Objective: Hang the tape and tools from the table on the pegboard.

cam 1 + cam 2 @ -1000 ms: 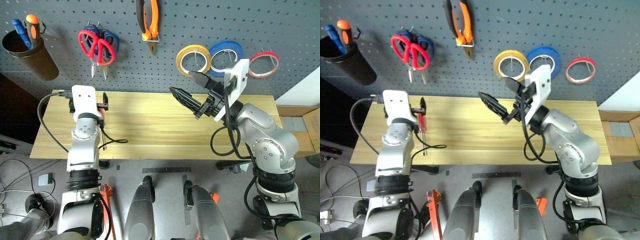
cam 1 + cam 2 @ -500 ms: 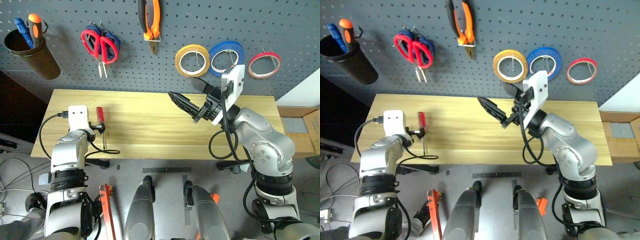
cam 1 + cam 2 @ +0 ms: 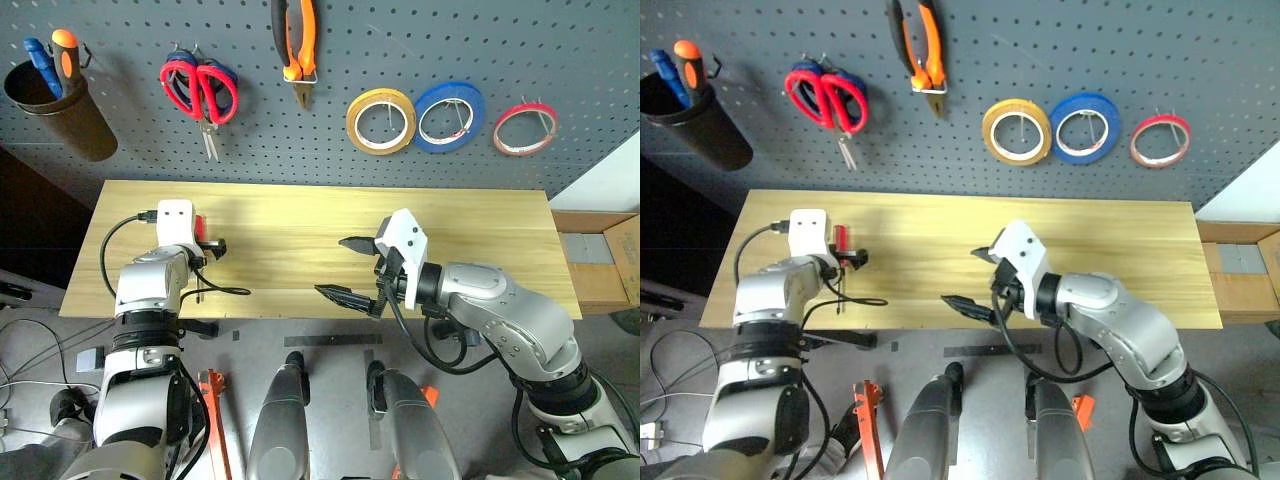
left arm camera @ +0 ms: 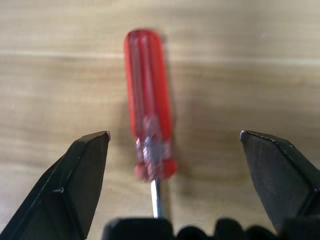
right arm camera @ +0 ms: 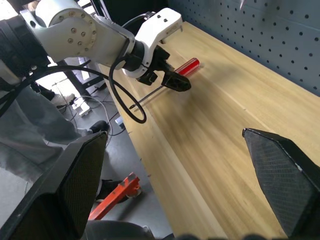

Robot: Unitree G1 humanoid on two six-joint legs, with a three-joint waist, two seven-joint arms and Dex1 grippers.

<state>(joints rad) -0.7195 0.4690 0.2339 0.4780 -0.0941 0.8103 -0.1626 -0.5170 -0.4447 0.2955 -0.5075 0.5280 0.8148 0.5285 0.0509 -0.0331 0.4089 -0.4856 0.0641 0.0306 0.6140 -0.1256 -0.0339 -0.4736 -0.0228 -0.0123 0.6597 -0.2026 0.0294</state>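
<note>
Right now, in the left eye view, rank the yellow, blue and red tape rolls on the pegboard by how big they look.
1. Blue roll: widest ring.
2. Yellow roll: close behind the blue; the gap is small, so not certain.
3. Red tape: clearly the smallest and thinnest.
All hang on the pegboard, so nearness hardly skews this.
</note>
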